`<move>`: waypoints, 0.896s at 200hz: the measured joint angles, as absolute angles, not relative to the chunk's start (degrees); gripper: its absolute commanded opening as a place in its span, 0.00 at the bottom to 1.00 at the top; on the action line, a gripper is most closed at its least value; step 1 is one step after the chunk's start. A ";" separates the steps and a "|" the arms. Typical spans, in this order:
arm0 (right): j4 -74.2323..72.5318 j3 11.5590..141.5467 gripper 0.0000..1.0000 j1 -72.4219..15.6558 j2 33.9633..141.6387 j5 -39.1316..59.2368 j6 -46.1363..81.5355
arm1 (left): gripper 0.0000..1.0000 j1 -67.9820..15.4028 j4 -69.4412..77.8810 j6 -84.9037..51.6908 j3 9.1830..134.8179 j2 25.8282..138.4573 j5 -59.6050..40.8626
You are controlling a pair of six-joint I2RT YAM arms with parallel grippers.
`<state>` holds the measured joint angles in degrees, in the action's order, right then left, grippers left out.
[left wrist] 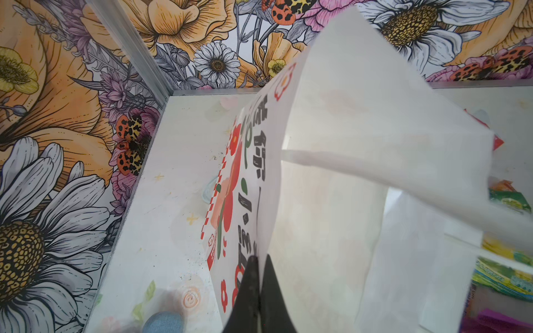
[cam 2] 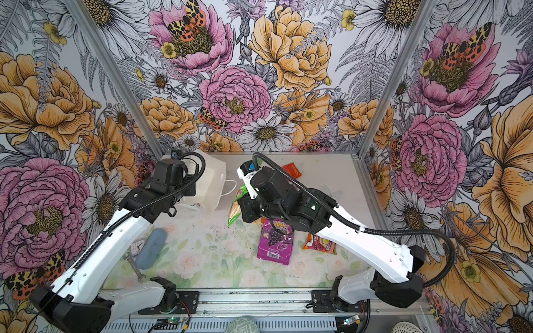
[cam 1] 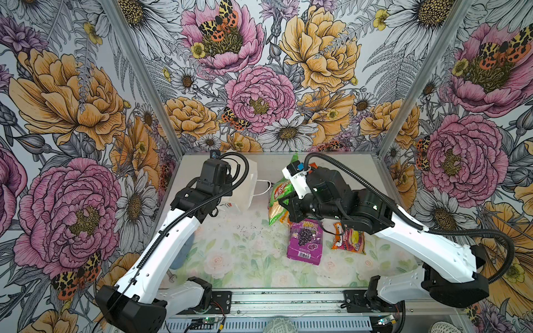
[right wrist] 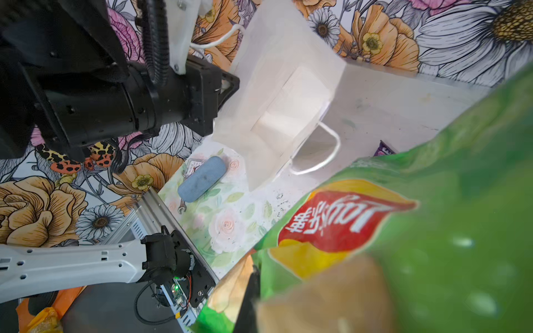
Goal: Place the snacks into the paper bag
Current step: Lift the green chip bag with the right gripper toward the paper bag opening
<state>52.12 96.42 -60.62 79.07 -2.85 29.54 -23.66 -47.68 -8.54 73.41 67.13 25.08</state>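
Since the left gripper point(left wrist: 257, 276), clamped on the paper bag point(cam 1: 245, 184) rim, holds its mouth facing right, the large green chip bag point(cam 1: 277, 199), pinched by the right gripper point(cam 1: 284, 207), hangs just right of it; long axis near-to-far; likely needs turning.

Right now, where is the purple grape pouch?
In both top views the purple grape pouch lies on the floral mat, right of centre, between the green chip bag and the orange-red fruit packet.

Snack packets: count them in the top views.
5: green chip bag centre, small orange packet beside it, purple pouch and orange-red packet nearer front, red packet at back; others possibly hidden.
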 measured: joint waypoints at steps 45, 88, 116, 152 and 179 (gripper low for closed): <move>52.97 102.48 0.00 -61.32 79.66 -3.14 28.75 | 0.00 -25.34 -47.62 -8.25 73.34 68.14 25.08; 52.49 111.00 0.00 -61.30 81.54 0.73 27.79 | 0.00 -25.34 -46.92 -7.51 73.12 68.12 22.79; 52.01 114.45 0.00 -61.65 85.23 4.64 27.09 | 0.00 -25.34 -46.46 -7.27 72.60 67.99 20.99; 51.96 114.69 0.00 -62.33 89.21 8.34 25.71 | 0.00 -25.34 -45.93 -7.03 72.23 67.05 18.90; 51.86 110.87 0.00 -62.46 89.30 8.69 24.03 | 0.00 -25.34 -44.91 -7.03 71.31 65.23 16.78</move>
